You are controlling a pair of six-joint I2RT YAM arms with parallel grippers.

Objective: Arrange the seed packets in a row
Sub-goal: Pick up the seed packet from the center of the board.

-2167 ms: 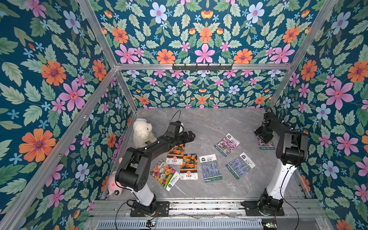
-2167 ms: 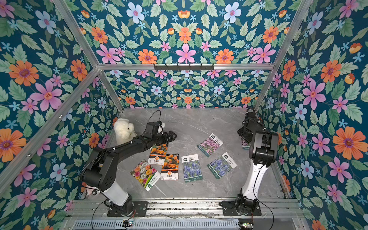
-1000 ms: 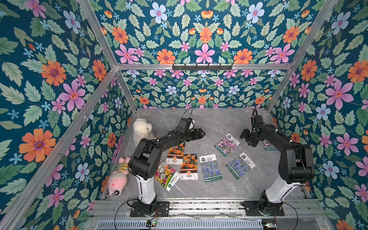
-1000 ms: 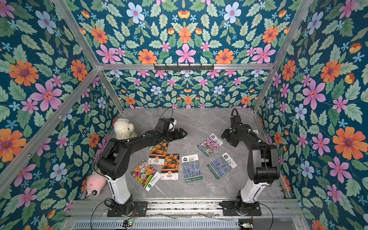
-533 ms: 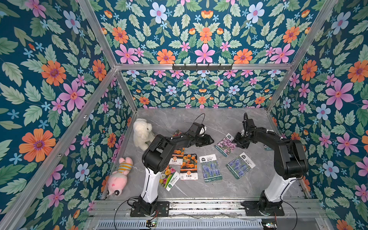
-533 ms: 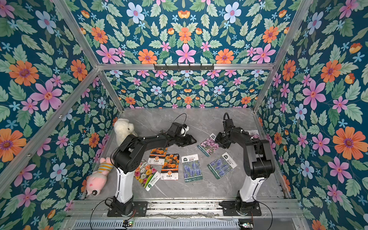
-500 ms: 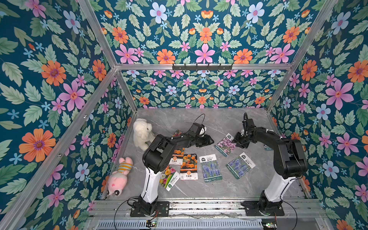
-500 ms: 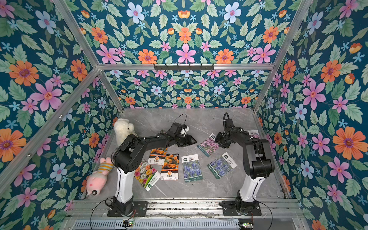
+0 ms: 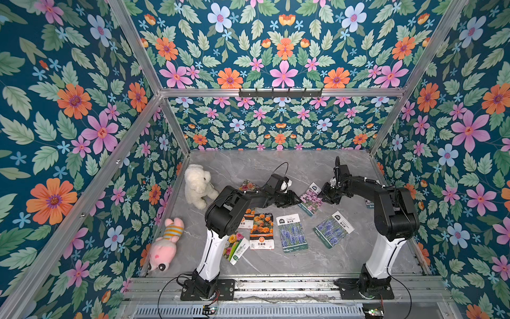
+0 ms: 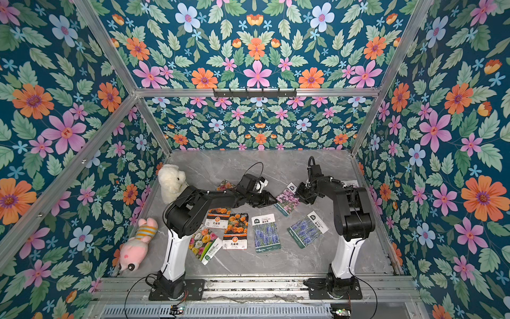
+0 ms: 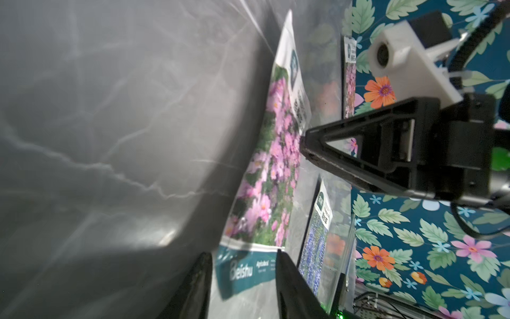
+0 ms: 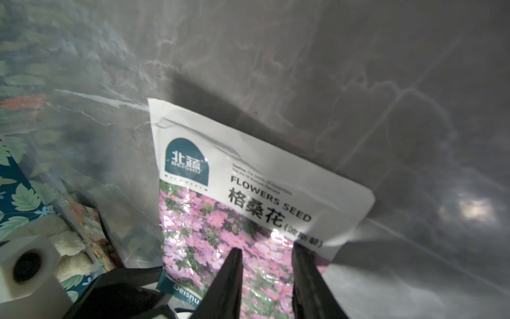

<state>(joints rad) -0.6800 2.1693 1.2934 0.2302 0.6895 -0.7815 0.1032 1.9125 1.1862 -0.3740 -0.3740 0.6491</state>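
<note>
Between left gripper and right gripper, pink cosmos packet lies flat on marble tabletop, diagonal: left jaws part-spread astride its teal bottom end, right jaws part-spread over its header-end edge.

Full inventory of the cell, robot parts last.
pink-flower packets: 2, pink; one central, one by right wall, mostly hidden.
lavender packets: 2, purple-blue; front centre, one tilted.
marigold packets: 2, orange; left of lavender.
multicolour packets: 2, mixed; front left, and further back.
white plush: 1, white, back left.
pink plush: 1, pink, front left.
hook rail: 1, black, back wall.
table: 1, grey marble.
arms: 2, black and white, front rail; left, right.
left gripper: 1, black, open, at central pink packet's bottom edge.
right gripper: 1, black, open, at its label end.
</note>
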